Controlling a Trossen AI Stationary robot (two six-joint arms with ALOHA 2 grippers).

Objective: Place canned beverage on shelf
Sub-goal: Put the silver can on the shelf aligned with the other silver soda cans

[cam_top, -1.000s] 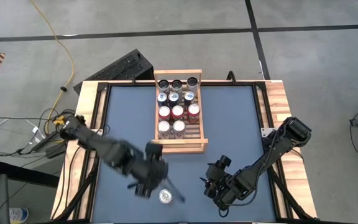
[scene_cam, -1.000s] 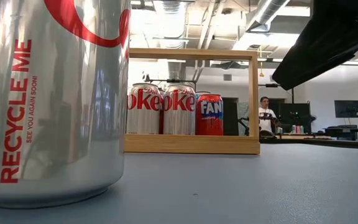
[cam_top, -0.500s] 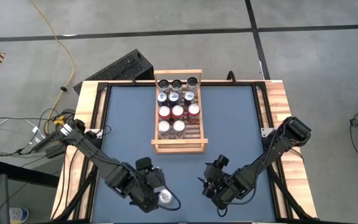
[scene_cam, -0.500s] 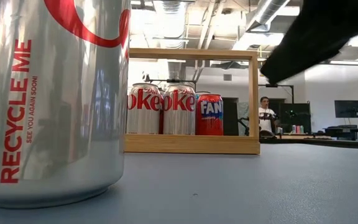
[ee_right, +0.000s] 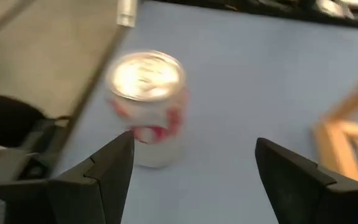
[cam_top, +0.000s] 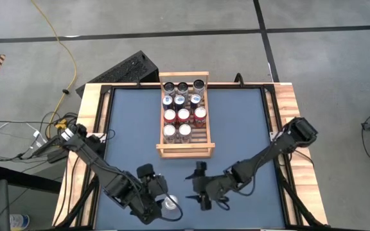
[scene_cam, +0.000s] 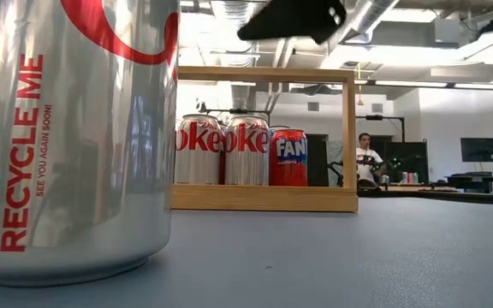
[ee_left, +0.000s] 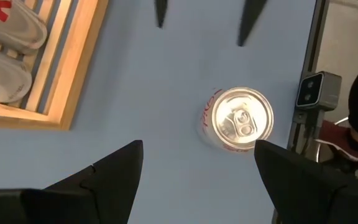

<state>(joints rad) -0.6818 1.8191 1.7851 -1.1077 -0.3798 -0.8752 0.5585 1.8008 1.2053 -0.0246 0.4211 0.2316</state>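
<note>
Since the last frame, our right gripper has swung toward the lower centre, fingers released. Our left gripper hangs released over the silver can reading "RECYCLE ME" on the desk. Farther up, the shelf holds Coke and Fanta cans.

A robotics lab or open workshop. A blue-topped table with a wooden rim stands on a grey concrete floor marked with black tape lines, a yellow cable trailing across it. Behind, exposed ceiling ducts, monitors, and a person seated at a desk.
</note>
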